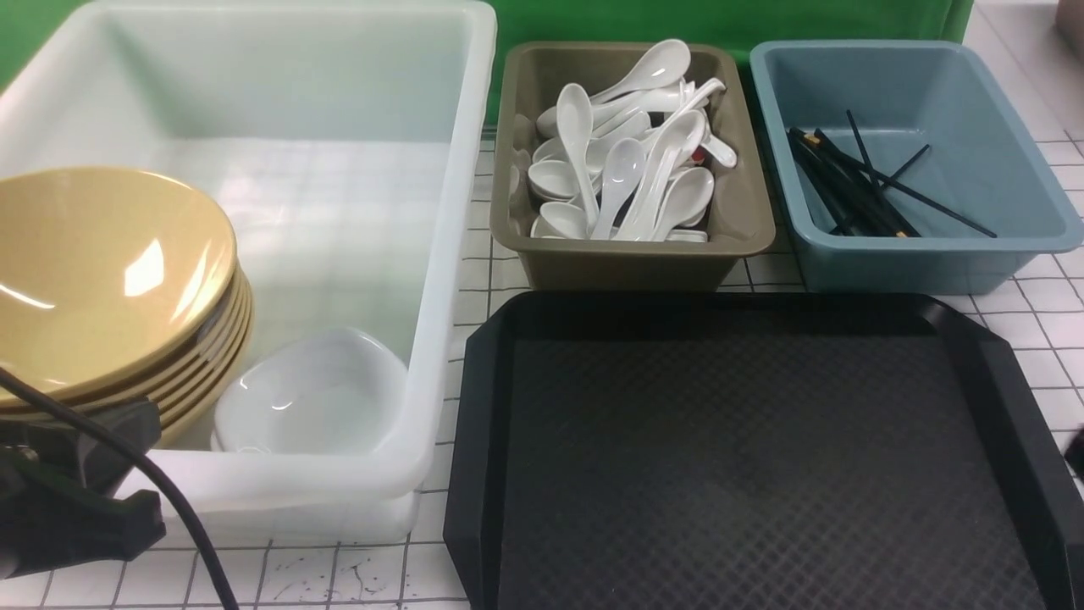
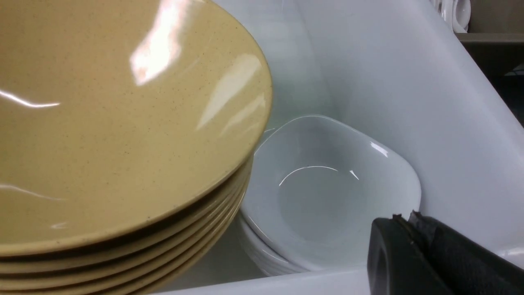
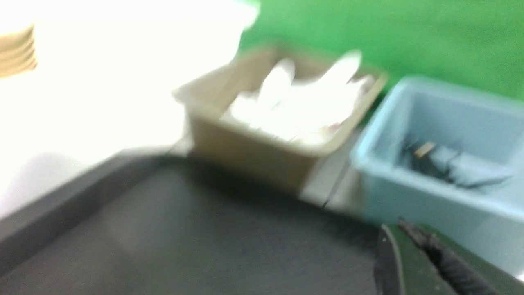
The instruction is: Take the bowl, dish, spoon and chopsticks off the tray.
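Glossy mustard-tan bowls seen stacked, tilted. Left gripper, right gripper closed, nothing held.

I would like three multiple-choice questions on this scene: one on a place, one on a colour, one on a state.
1. Where are the chopsticks?
A) In the brown bin
B) In the blue bin
C) In the white tub

2. What colour are the stacked bowls?
A) Tan
B) Red
C) Black

3. How does the left gripper stand?
A) Wide open
B) Shut on a spoon
C) Shut, with nothing held

1: B, the dark sticks lie inside the blue bin's walls.
2: A, the glossy bowls show tan in the front and left wrist views.
3: C, the fingertips meet in the left wrist view, with nothing between them.
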Motion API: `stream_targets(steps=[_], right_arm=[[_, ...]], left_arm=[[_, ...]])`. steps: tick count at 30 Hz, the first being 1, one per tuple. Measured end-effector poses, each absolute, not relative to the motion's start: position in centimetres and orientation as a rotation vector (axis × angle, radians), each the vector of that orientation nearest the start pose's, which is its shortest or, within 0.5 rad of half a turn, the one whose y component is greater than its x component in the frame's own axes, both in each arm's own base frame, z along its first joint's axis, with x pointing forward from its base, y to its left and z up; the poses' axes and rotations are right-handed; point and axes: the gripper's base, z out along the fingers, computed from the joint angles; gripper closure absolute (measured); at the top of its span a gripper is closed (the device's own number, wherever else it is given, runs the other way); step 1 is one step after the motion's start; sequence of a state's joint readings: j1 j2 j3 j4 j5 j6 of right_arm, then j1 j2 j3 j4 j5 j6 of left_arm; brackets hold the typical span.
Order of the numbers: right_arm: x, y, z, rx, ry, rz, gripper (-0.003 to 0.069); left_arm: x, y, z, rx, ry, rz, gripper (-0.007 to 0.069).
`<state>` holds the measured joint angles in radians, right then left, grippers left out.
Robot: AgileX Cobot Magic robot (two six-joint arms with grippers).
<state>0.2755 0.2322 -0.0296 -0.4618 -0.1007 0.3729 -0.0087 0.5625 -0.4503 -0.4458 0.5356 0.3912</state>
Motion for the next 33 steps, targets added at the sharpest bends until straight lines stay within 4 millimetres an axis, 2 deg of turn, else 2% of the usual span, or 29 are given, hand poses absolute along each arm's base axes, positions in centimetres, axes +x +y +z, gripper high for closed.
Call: stream_targets(steps=[3,7,14,16,33], right_arm=[[6.4,1.3,20.8,-0.161,1.497,0.125,0.0623],[5.7,0.4,20.9,-0.108,1.458,-0.016,0.0623],[5.5,-0.3,18.1,0.019,1.759,-0.050,0.0622],[5.4,-0.4,17.7,0.029,1.806,-0.057,0.0622],[5.4,-0.4,17.6,0.031,1.817,-0.060,0.0621]], left_arm=[[11.0,-2.1,27.8,0.144,2.077,-0.237,0.0636],[11.0,-2.1,27.8,0.144,2.077,-0.237,0.0636],[11.0,-2.1,27.8,0.144,2.077,-0.237,0.0636],[11.0,-2.1,27.8,0.144,2.077,-0.237,0.0636],[10.9,-2.2,27.8,0.152,2.075,-0.239,0.0636]])
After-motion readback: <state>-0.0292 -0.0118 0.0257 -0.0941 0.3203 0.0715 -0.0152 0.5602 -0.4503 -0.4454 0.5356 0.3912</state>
